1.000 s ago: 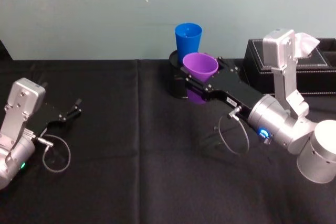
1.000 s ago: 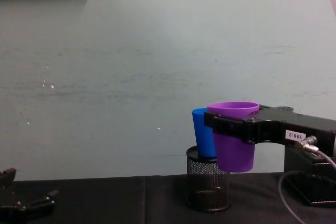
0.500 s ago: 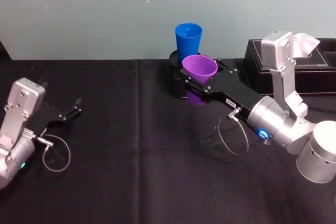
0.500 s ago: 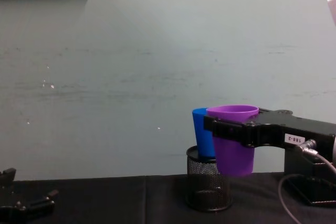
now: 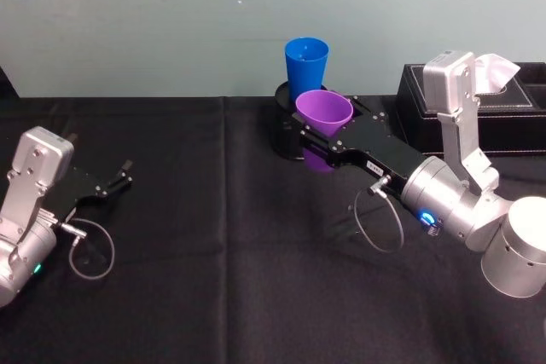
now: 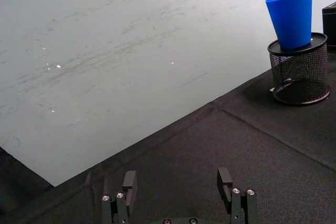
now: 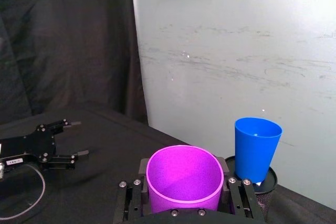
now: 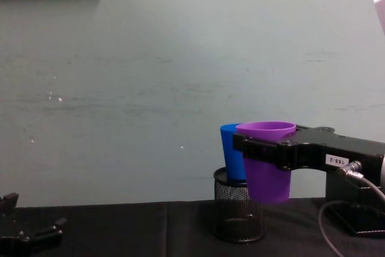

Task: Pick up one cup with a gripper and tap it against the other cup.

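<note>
Black cloth covers the worktop (image 5: pixel 213 279), and a pale blue-green wall (image 5: pixel 153 23) stands right behind it, scuffed with faint streaks. At the right edge of the head view sits a black box (image 5: pixel 512 121). Just above centre of that frame is a black mesh pen holder (image 6: pixel 299 74), and the blue cup (image 5: pixel 305 61) stands on its flat top, leaning a little, with its whole body above the holder.

Over to the right arm: the silver arm (image 5: pixel 461 202), its blue ring glowing, comes in from the lower right of the head view and stretches diagonally up toward the centre. The right tool (image 8: pixel 258 147) is clamped on the purple cup (image 5: pixel 324 111), flat jaws pressed to either side just under the rim. The cup is upright, mouth up, lifted clear of the worktop. In the chest view it hangs right in front of the pen holder and overlaps the blue cup; whether the two cups touch, I cannot tell.

The left arm is parked at the left edge of the head view, low over the cloth, and the left tool (image 5: pixel 118 178) is spread wide with nothing between its fingers.
</note>
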Controlling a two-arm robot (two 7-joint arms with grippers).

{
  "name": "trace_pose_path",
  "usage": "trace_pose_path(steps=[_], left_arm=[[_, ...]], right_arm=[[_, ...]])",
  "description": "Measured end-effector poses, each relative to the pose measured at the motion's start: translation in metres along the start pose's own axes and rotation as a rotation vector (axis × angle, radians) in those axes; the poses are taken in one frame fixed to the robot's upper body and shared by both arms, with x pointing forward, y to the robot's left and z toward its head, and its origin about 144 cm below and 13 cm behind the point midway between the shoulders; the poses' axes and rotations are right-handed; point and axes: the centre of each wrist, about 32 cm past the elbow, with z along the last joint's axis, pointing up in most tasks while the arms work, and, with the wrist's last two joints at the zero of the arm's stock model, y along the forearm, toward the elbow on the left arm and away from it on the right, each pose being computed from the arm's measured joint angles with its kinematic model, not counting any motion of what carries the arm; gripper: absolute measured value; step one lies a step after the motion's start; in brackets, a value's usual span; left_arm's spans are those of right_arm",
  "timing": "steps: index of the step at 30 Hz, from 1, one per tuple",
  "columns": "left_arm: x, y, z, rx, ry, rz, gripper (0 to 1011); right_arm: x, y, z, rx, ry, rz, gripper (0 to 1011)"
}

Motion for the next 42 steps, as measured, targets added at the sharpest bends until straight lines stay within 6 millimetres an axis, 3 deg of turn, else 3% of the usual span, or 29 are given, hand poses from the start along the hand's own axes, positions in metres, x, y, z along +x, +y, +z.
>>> trace_pose_path(steps=[42], left_arm=[[0.0000,0.0000,0.0000,0.000,0.000,0.000,1000]], right_arm=[[0.0001,0.0000,-0.0003,-0.001,0.000,0.001,735]])
